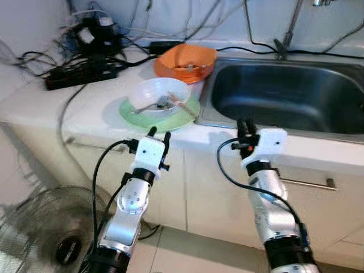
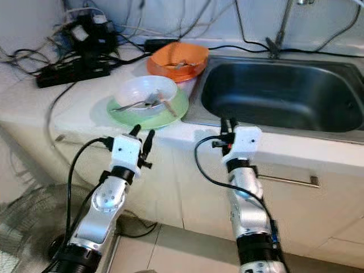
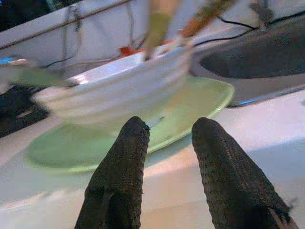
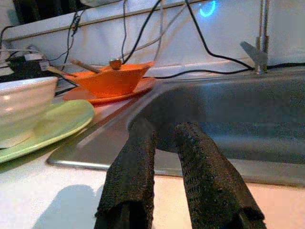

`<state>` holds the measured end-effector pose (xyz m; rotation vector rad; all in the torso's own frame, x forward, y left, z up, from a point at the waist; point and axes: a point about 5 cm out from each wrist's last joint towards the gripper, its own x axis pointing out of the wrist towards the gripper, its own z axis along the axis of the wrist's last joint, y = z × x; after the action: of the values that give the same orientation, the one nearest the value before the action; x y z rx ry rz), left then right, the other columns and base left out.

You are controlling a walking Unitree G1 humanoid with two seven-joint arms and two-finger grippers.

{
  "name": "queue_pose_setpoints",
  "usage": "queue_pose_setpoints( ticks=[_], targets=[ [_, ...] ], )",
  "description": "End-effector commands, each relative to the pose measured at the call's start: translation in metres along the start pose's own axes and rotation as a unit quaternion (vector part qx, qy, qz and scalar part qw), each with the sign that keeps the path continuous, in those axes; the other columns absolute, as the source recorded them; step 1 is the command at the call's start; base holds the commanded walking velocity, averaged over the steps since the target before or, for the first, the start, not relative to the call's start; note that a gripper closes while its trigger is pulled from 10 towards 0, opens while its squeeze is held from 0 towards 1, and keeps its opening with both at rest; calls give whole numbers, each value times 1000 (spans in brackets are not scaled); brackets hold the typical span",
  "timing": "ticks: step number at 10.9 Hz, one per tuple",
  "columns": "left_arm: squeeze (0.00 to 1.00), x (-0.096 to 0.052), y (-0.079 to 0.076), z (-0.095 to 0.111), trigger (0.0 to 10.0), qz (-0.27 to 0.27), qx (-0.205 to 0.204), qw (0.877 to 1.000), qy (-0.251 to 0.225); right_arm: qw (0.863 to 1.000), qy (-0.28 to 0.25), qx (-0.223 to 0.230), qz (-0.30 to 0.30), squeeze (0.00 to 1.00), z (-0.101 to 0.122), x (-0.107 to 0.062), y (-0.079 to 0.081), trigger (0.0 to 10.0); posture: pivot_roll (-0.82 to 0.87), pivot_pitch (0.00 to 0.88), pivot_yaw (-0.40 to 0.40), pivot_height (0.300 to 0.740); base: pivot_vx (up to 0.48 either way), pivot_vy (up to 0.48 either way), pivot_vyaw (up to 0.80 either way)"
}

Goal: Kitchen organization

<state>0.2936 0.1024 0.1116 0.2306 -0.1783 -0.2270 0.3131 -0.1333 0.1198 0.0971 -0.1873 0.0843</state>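
Observation:
A white bowl (image 1: pixel 159 94) holding metal cutlery and chopsticks sits on a green plate (image 1: pixel 185 116) at the counter's front edge. Behind it is an orange bowl (image 1: pixel 186 60) with utensils, on an orange plate. The steel sink (image 1: pixel 284 91) lies to the right. My left gripper (image 1: pixel 159 134) is open and empty, just above counter height in front of the green plate (image 3: pixel 200 100). My right gripper (image 1: pixel 245 124) is raised at the sink's front rim (image 4: pixel 143 162), its fingers a narrow gap apart with nothing between them.
A black power strip (image 1: pixel 79 77) and tangled cables crowd the back left of the counter, and one cable hangs over the front edge. A floor fan (image 1: pixel 51 227) stands at the lower left. A drawer handle (image 1: pixel 307 182) runs under the sink; the tap base (image 1: pixel 281 48) is behind it.

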Motion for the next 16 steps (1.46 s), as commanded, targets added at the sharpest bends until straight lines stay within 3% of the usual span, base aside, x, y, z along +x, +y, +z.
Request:
queue_pose_setpoints(
  ticks=[1,6,7,11,16],
  targets=[
    [0,0,-3,5,10000,-15,9,1000,-12,1000,5,7,-5,0,0,3,-1,10000,53,0,83,740,0,0,-800],
    [0,-1,-2,8,10000,-8,23,999,-22,1000,-4,2,-3,0,2,3,-1,10000,55,0,81,740,0,0,0],
    [0,-3,-4,13,10000,-12,61,997,-42,1000,-4,1,-3,0,2,4,-1,10000,57,0,80,740,0,0,0],
    [0,-12,-8,22,10000,-26,108,991,-79,1000,-4,0,-2,0,2,4,-1,10000,62,0,74,740,0,0,0],
    [0,-5,-8,40,10000,-25,162,979,-125,1000,-4,0,-2,0,2,5,0,10000,58,0,76,740,0,0,0]
  ],
)
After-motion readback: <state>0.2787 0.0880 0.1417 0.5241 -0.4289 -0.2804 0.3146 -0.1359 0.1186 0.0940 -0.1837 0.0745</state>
